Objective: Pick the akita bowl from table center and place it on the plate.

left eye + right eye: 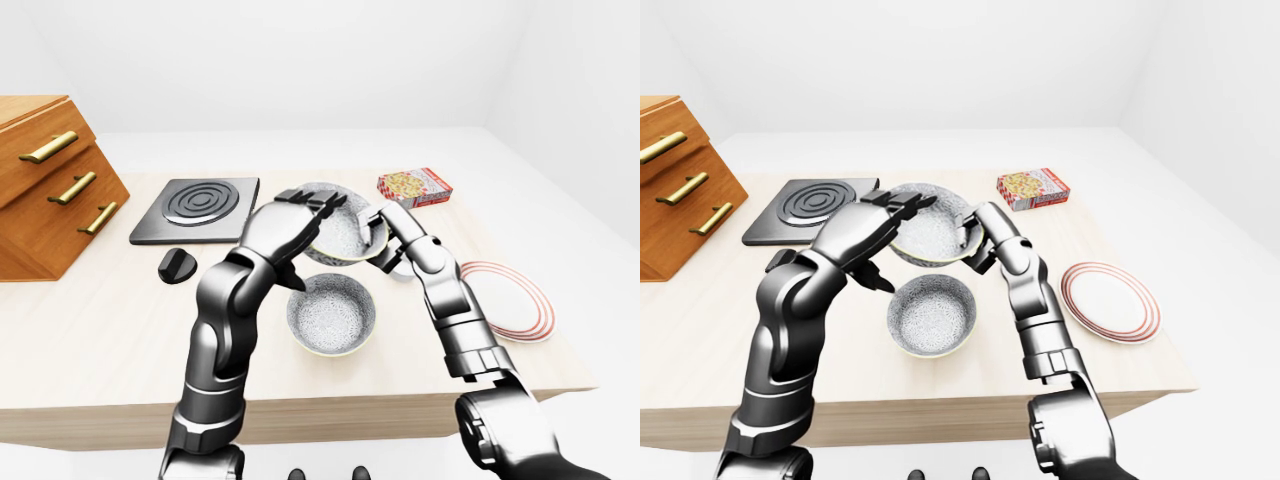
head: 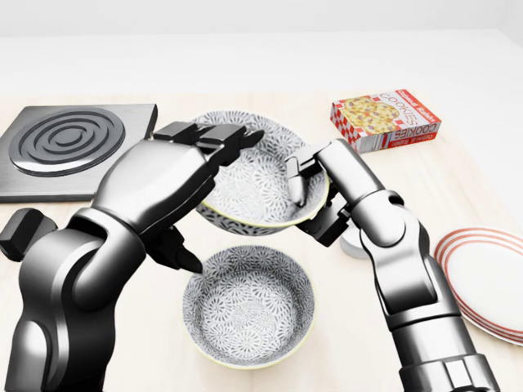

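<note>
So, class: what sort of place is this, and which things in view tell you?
Probably a simulated kitchen: a black stove burner plate, grey patterned ceramic bowls and a red-rimmed white plate sit on a pale wooden table.

1. The only readable lettering stands on the cookie box [image 2: 386, 121], which lies flat on the table near the upper right of the head view. Along its long side panel the word "COOKIES" runs in white capitals on red.
2. A smaller line of white print sits on the red edge of the same box, just below that word; it is too small to read.
3. The top face of the box carries a picture of cookies within a red-and-white checked border, with the word "COOKIES" beside it.
</note>
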Available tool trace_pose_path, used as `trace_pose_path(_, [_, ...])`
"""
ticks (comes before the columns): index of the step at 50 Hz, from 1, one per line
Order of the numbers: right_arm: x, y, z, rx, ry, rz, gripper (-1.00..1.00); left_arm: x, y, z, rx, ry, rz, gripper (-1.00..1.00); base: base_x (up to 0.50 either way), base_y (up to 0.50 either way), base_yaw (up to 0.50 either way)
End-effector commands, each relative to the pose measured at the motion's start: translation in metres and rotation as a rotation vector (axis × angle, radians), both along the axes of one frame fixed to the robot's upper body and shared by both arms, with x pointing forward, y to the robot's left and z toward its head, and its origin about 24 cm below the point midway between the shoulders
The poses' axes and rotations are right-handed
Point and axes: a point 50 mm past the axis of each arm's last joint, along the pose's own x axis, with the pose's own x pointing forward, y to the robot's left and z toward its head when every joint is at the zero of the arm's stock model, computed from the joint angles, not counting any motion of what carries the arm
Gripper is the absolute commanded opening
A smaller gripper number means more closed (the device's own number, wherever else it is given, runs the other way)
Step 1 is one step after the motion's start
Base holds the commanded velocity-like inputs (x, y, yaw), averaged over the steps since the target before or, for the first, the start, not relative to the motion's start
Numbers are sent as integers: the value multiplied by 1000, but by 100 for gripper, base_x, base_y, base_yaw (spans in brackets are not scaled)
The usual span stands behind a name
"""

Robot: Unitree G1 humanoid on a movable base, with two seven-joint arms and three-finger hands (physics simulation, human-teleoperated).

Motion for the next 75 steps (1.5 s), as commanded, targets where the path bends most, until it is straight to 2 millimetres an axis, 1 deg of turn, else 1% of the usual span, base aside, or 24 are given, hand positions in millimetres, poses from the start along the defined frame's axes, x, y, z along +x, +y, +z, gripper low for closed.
trace_pose_path(1, [0, -10, -1, 4, -6, -45, -100, 0, 10, 26, -75, -64, 44, 68, 0, 0, 0])
trace_pose_path(4, [0, -12, -4, 2, 4, -53, -100, -1, 13, 38, -127, -88, 54, 73, 0, 0, 0])
trace_pose_path(5, [1, -13, -5, 2, 8, -59, -100, -2, 14, 45, -150, -111, 44, 75, 0, 0, 0])
trace_pose_path(6, [1, -14, -6, 2, 11, -64, -100, -4, 14, 52, -171, -134, 29, 90, 0, 0, 0])
trace_pose_path(7, [1, -14, -7, 2, 12, -66, -100, -4, 15, 56, -174, -147, 21, 94, 0, 0, 0])
trace_pose_path(8, [1, -16, -7, -1, 14, -68, -100, -5, 16, 64, -195, -175, 12, 99, 0, 0, 0])
trace_pose_path(11, [0, -18, -7, -10, 15, -71, -100, -6, 22, 79, -239, -246, -4, 100, 0, 0, 0])
trace_pose_path(12, [0, -20, -7, -19, 16, -74, -100, -8, 25, 87, -264, -279, -17, 100, 0, 0, 0])
trace_pose_path(16, [0, -24, -7, -33, 14, -81, -100, -15, 34, 102, -273, -359, -31, 100, 0, 0, 0])
trace_pose_path(17, [0, -25, -7, -37, 14, -83, -100, -16, 35, 103, -269, -366, -33, 100, 0, 0, 0])
trace_pose_path(19, [0, -29, -6, -48, 13, -91, -100, -18, 40, 101, -277, -371, -27, 100, 0, 0, 0])
trace_pose_path(23, [-1, -42, -4, -72, 8, -122, -100, -23, 44, 79, -304, -325, -16, 100, 0, 0, 0])
trace_pose_path(24, [-2, -47, -2, -78, 4, -130, -100, -21, 47, 70, -319, -298, 3, 100, 0, 0, 0])
trace_pose_path(26, [-2, -52, 1, -82, -4, -138, -100, -19, 51, 61, -337, -272, 19, 100, 0, 0, 0])
trace_pose_path(28, [-6, -66, 6, -96, -18, -161, -100, -14, 57, 42, -397, -205, 45, 100, 0, 0, 0])
trace_pose_path(30, [-11, -75, 7, -105, -19, -173, -100, -12, 61, 34, -422, -187, 61, 100, 0, 0, 0])
trace_pose_path(31, [-14, -85, 7, -112, -18, -196, -100, -11, 63, 27, -441, -161, 72, 100, 0, 0, 0])
trace_pose_path(33, [-18, -92, 7, -114, -17, -206, -100, -6, 68, 19, -467, -138, 94, 100, 0, 0, 0])
trace_pose_path(36, [-25, -111, 6, -137, -12, -255, -100, 1, 73, 4, -515, -89, 124, 100, 0, 0, 0])
trace_pose_path(40, [-33, -129, 7, -150, -8, -290, -100, 6, 76, -12, -544, -35, 154, 100, 0, 0, 0])
trace_pose_path(48, [-48, -158, 2, -185, 20, -377, -100, 5, 73, -17, -553, -20, 152, 100, 0, 0, 0])
trace_pose_path(61, [-59, -200, -6, -271, 37, -514, -100, 4, 71, -22, -557, -9, 158, 100, 0, 0, 0])
trace_pose_path(71, [-72, -234, -17, -308, 73, -608, -100, 3, 70, -18, -546, -22, 148, 100, 0, 0, 0])
trace_pose_path(75, [-74, -242, -25, -321, 96, -637, -100, 2, 68, -17, -542, -25, 141, 100, 0, 0, 0])
